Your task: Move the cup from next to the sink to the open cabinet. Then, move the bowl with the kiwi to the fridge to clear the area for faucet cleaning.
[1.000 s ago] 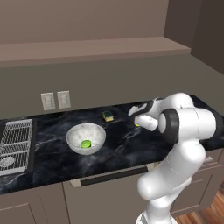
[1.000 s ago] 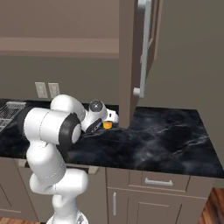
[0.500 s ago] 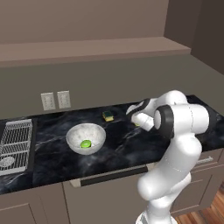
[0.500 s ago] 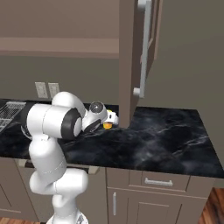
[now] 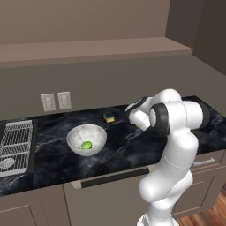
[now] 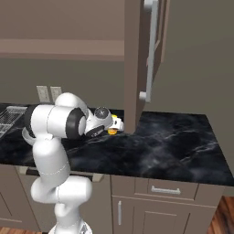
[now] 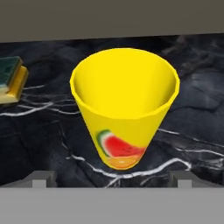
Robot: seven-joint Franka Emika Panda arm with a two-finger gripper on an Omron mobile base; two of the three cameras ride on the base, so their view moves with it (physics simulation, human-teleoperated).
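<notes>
Cup grab about to begin, nothing moved yet

Stage 1 of 2, by the look of it, and barely under way. Cup [image 7: 124, 109] upright on the black marble counter [image 7: 197, 109], not yet lifted, nowhere near the open cabinet [image 6: 137, 64] above. Bowl [image 5: 86, 139] out on the counter with the kiwi [image 5: 86, 145] inside, well apart from the arm, near the sink [image 5: 15, 145] at the left edge. Both moves left to do: cup up to the cabinet shelf, then bowl and kiwi to the fridge.

Gripper [image 7: 112, 177] released, jaws spread wide, 2 fingertips [image 7: 40, 177] low at either side in the hand view. Cup dead centre between them and just ahead, its narrow base with the watermelon mark nearest the tips, its rim wider than the base. No contact visible on either side. Sponge [image 7: 11, 78] off to the left of the cup, apart from it.

From the right base view, hand low over the counter beside the cabinet door, cup [image 6: 113, 130] just at its front, partly hidden.

Next, probably: short advance, then closing on the cup wall
</notes>
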